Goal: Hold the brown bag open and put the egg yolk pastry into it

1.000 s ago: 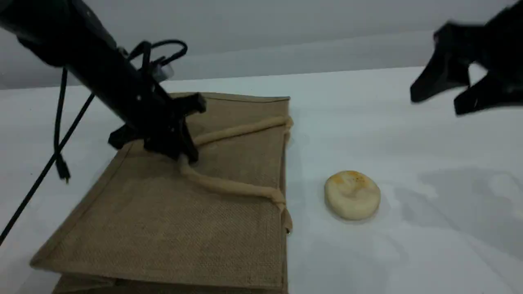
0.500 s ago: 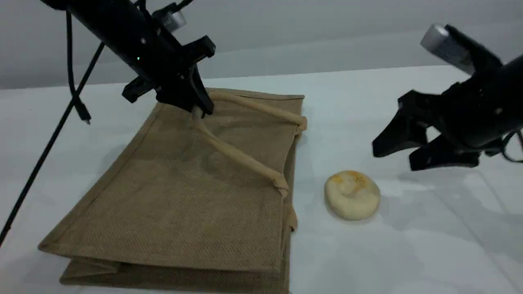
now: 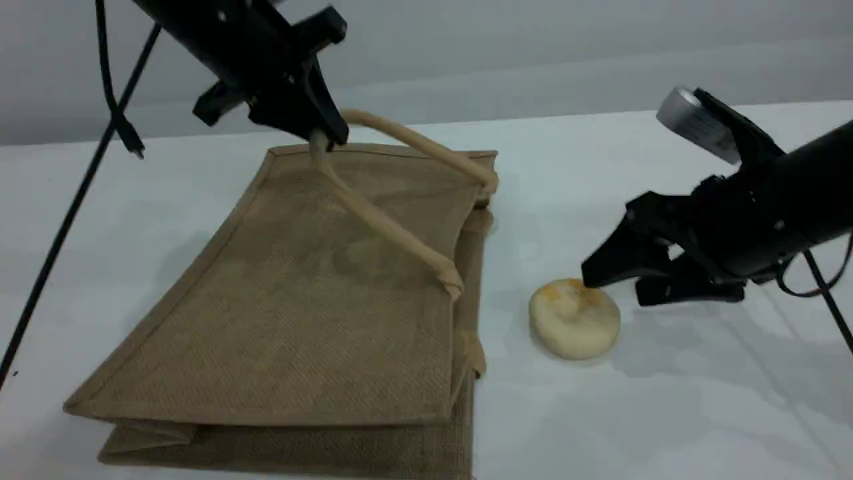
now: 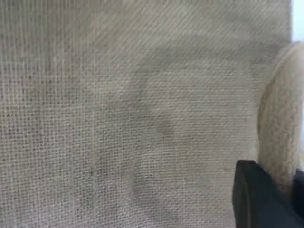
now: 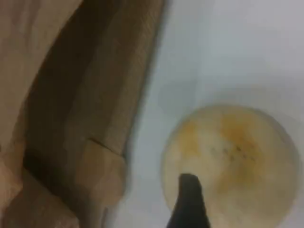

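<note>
Left claw (image 3: 320, 141): pinching the handle (image 3: 393, 233) of the brown bag (image 3: 286, 320), lifting its upper side off the worktop (image 3: 666, 413).
Left wrist view: mostly coarse weave.
Right claw (image 3: 616, 283): spread, just above the egg yolk pastry (image 3: 574, 319).
Right wrist view: bag mouth gaping beside the pastry.

White table (image 3: 666, 413) seen across most of scene view; surface smooth, slightly glossy. Soft grey shadows cast on it at right and lower right. Far edge of table met by plain grey wall (image 3: 533, 40). Paler horizontal band seen low on wall, just above table edge. Lighting even and diffuse. White tabletop also seen in right wrist view, upper right. No windows shown.
</note>
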Controlling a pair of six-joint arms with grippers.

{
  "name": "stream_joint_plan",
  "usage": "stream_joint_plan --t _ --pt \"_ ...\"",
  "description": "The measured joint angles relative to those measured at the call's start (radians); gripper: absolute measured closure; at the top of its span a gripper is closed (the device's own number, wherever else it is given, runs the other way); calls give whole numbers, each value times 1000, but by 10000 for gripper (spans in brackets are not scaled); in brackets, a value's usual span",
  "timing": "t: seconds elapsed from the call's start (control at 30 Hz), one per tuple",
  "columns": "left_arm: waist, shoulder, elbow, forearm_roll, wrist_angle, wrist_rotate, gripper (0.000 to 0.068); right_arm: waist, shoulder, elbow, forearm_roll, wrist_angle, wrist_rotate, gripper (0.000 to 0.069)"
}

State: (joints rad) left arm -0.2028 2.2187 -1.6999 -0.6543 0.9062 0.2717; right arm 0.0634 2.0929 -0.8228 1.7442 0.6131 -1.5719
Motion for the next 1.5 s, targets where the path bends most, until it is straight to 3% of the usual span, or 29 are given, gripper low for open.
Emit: stream_joint_plan --t 0.5,0.57,0.7,0.77,0.93,1.1,1.37,1.5 --pt "-30 -41 0 4 -21 0 601 168 59 -62 3 -191 2 235" --pt "-30 -41 0 5 -21 0 601 168 61 -63 3 -192 2 302" --pt "-30 -57 0 30 -6 8 601 168 62 -63 3 -189 4 559" --pt "-30 -74 -1 39 14 8 601 166 58 -63 3 -187 4 618" --pt "-30 -127 -43 54 144 43 601 155 -6 -61 -8 -199 26 634" --pt "-30 -171 -119 53 305 115 601 138 -143 -61 -153 -194 139 643" --pt "-30 -279 -170 37 320 142 601 126 -374 -61 -444 -126 397 646" --pt "-30 -321 -170 17 320 145 601 126 -448 -61 -480 -46 433 646"
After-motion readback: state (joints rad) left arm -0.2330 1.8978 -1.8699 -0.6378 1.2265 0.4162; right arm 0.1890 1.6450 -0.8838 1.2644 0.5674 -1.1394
